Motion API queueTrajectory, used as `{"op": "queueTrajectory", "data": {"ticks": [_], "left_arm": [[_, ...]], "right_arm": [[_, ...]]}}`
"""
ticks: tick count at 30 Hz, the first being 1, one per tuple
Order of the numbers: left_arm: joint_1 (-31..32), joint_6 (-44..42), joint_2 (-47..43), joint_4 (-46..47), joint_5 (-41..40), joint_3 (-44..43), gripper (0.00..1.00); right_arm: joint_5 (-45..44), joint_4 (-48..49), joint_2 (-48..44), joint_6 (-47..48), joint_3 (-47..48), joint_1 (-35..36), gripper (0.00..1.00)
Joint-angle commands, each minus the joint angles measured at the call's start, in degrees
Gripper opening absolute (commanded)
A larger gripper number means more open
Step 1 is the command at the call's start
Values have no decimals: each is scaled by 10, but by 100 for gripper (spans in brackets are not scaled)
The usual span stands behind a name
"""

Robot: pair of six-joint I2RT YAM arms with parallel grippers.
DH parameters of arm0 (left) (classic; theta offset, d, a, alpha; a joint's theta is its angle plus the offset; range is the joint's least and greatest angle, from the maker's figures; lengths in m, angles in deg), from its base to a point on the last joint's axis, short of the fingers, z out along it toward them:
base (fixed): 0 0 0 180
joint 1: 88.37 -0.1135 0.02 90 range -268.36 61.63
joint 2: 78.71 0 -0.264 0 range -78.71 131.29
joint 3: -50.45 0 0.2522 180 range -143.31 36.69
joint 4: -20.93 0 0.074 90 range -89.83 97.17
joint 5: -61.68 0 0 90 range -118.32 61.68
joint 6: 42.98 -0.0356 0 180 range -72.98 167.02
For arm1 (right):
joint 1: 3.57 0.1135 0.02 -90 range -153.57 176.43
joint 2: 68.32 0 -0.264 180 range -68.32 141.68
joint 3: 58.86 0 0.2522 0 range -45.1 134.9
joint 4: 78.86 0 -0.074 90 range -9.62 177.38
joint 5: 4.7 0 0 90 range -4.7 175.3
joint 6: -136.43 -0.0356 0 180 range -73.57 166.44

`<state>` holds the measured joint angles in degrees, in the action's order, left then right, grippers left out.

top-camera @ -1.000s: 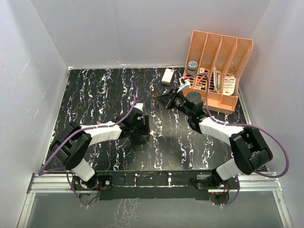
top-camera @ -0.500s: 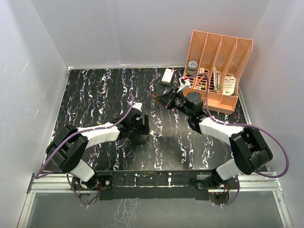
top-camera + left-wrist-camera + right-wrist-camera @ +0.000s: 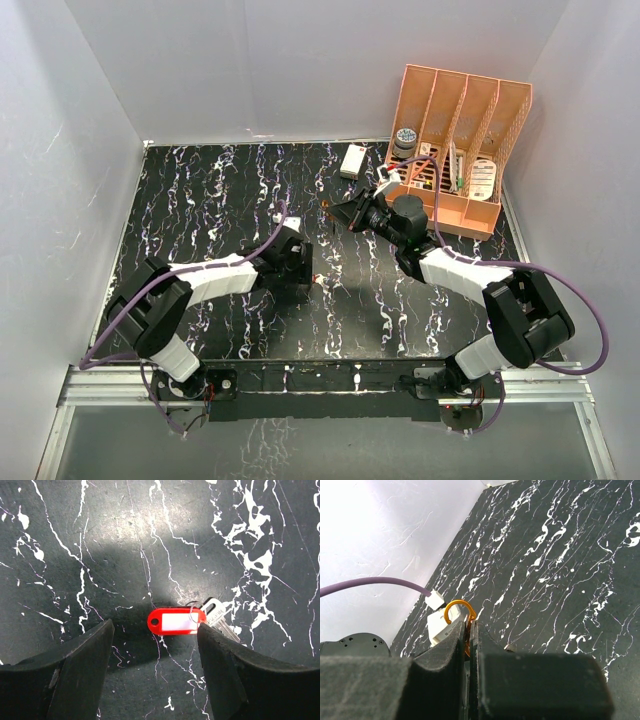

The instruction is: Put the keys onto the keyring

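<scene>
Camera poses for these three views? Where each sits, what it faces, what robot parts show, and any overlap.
Top external: above and behind the bases, looking down on the marble table; both arms, orange file rack, white box.
Left wrist: on the left arm, looking straight down; left gripper open, fingers either side of the red-tagged key.
Right wrist: on the right arm, looking along the table toward the wall; right gripper shut on the keyring.
Shared: the red key also shows at in the top view.
</scene>
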<state>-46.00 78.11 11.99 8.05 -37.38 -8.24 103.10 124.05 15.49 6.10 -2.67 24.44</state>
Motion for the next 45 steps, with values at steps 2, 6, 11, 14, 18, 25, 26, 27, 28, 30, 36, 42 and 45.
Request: {"op": "queueTrajectory", "data": {"ticks": [2, 6, 11, 14, 18, 25, 26, 27, 28, 30, 36, 42, 45], "left_arm": [[3, 4, 17, -51, -57, -24, 66], [3, 6, 23, -64, -88, -25, 66], [3, 0, 32, -76, -120, -28, 66], [3, -7, 38, -79, -130, -27, 66], [5, -13, 47, -79, -139, -25, 66], [7, -16, 56, -95, -161, -23, 66], [7, -16, 58, -100, -166, -24, 66], [7, -16, 59, -106, -174, -25, 66], [7, -16, 60, -110, -180, -26, 66], [7, -16, 61, -116, -188, -25, 66], [7, -24, 26, -122, -177, -36, 67], [7, -39, -46, -67, -61, -33, 66], [7, -25, -60, -48, 9, -31, 64]], "right_arm": [[-7, 11, -24, 10, 3, -3, 0], [-6, 9, -24, 13, 3, -5, 0], [-7, 10, -23, 12, 3, -4, 0], [-7, 9, -23, 12, 2, -5, 0], [-8, 10, -22, 13, 1, -5, 0], [-9, 10, -20, 13, -1, -5, 0], [-9, 10, -19, 12, 0, -6, 0], [-9, 11, -19, 12, 0, -5, 0], [-9, 11, -18, 12, 0, -5, 0], [-9, 11, -18, 11, -1, -5, 0], [-9, 11, -19, 12, -2, -5, 0], [-11, 9, -25, 12, -2, -6, 0], [-12, 7, -28, 13, -3, -6, 0]]}}
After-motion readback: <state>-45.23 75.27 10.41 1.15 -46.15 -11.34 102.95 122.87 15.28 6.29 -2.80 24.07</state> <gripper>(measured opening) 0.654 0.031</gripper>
